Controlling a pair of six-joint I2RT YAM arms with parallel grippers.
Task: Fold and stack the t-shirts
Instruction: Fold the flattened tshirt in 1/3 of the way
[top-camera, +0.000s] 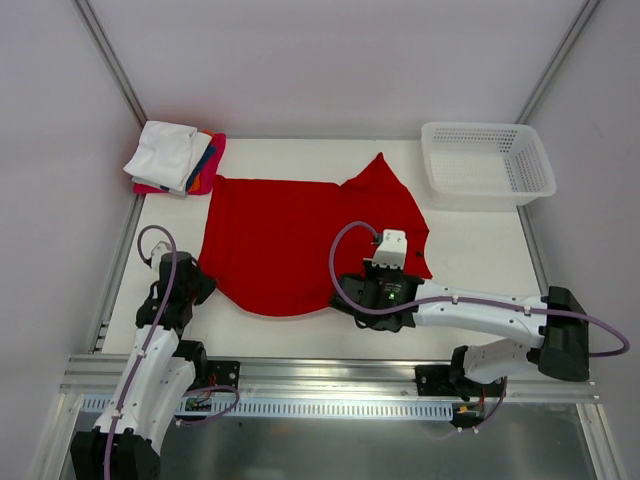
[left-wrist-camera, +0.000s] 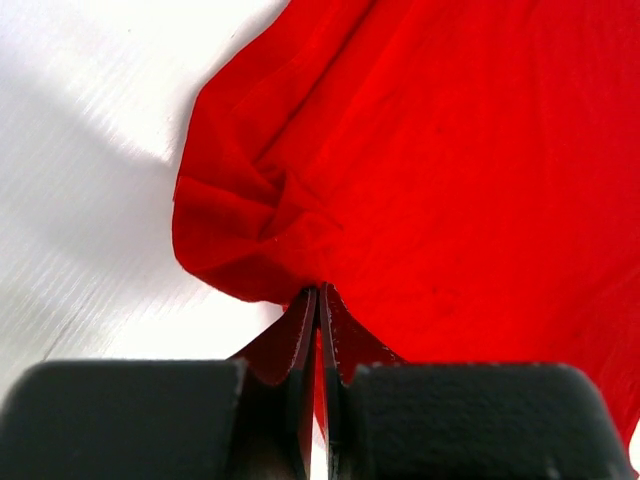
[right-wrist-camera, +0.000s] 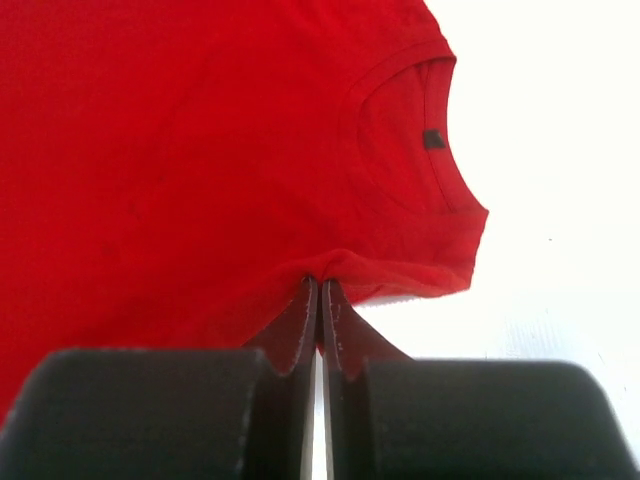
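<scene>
A bright red t-shirt (top-camera: 285, 235) lies spread across the middle of the table, with one pointed part sticking up toward the back. My left gripper (top-camera: 200, 280) is shut on the shirt's rumpled near-left edge (left-wrist-camera: 250, 230); the left wrist view shows its tips (left-wrist-camera: 319, 292) pinching the cloth. My right gripper (top-camera: 385, 285) is shut on the shirt's near-right edge. In the right wrist view its tips (right-wrist-camera: 320, 285) bunch the fabric just below the collar (right-wrist-camera: 400, 130). A stack of folded t-shirts (top-camera: 175, 158), white on top, sits at the back left corner.
A white plastic mesh basket (top-camera: 487, 163) stands at the back right of the table. The metal frame rail (top-camera: 330, 375) runs along the near edge between the arm bases. White table surface (top-camera: 480, 250) shows to the right of the shirt.
</scene>
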